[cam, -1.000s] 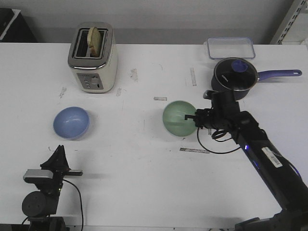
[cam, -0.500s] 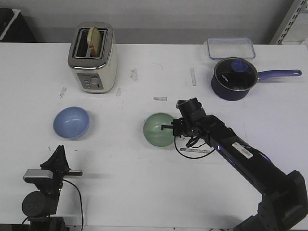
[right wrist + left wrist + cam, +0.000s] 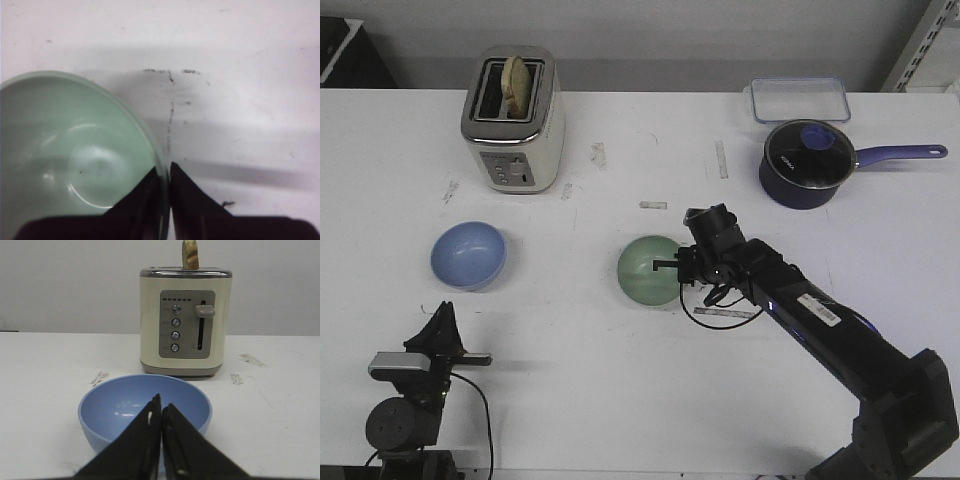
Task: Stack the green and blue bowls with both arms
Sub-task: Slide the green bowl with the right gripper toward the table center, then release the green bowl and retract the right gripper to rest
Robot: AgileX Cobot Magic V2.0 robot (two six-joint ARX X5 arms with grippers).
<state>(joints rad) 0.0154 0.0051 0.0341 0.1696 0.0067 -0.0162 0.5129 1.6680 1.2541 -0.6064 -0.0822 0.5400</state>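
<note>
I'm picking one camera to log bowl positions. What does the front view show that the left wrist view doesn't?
Only the front view shows the green bowl, its rim pinched by the right gripper, and the saucepan. Both views show the left gripper shut and empty, with the toaster's control panel facing it. Both show the blue bowl and the toaster.

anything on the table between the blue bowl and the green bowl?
Nothing: the front view shows only bare white table between the blue bowl and the green bowl, whose rim the right claw grips.
</note>
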